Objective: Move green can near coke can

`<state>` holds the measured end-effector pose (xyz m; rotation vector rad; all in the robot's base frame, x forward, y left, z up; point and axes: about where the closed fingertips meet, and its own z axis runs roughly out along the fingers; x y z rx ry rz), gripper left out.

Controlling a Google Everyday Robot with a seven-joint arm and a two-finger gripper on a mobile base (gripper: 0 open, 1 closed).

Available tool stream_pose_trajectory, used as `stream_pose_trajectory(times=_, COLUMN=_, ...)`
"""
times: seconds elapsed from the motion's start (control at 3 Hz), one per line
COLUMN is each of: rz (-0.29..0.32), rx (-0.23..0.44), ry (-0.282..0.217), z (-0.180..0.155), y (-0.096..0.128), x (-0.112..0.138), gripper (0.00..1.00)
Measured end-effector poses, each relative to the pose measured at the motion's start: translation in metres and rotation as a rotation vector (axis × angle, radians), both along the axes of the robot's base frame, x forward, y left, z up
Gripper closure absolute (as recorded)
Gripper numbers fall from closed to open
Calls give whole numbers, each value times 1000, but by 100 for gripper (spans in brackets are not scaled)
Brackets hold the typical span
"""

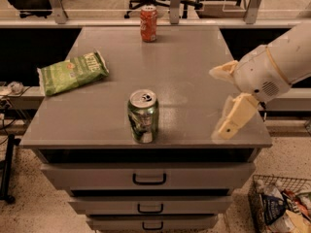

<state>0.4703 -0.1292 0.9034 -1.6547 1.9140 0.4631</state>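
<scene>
The green can (143, 116) stands upright near the front edge of the grey cabinet top (189, 67), a little left of centre. The coke can (148, 24) stands upright at the far edge, almost straight behind it. My gripper (221, 100) hangs over the right front part of the top, to the right of the green can and well apart from it. Its two cream fingers (234, 117) are spread apart and hold nothing.
A flat green chip bag (73, 73) lies on the left side of the top. Drawers with dark handles (149, 179) sit under the top. A wire basket of packets (282, 205) stands on the floor at the lower right. Chair legs and posts stand beyond the far edge.
</scene>
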Motion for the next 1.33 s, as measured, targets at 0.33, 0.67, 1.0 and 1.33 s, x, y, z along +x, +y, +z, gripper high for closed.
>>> stream_pose_trajectory(times=0.33, rz=43, rx=180, ry=-16, z=-18, y=35, x=5, gripper=0)
stream_pose_trajectory(times=0.67, rz=68, rx=337, ry=-54, z=-29, y=64, x=6, gripper=0)
stream_pose_trajectory(times=1.0, rz=94, rx=460, ry=-70, z=-36, y=95, x=2, gripper=0)
stream_pose_trajectory(times=1.33, rz=129, rx=563, ry=-46, z=-40, y=134, x=-4, gripper=0)
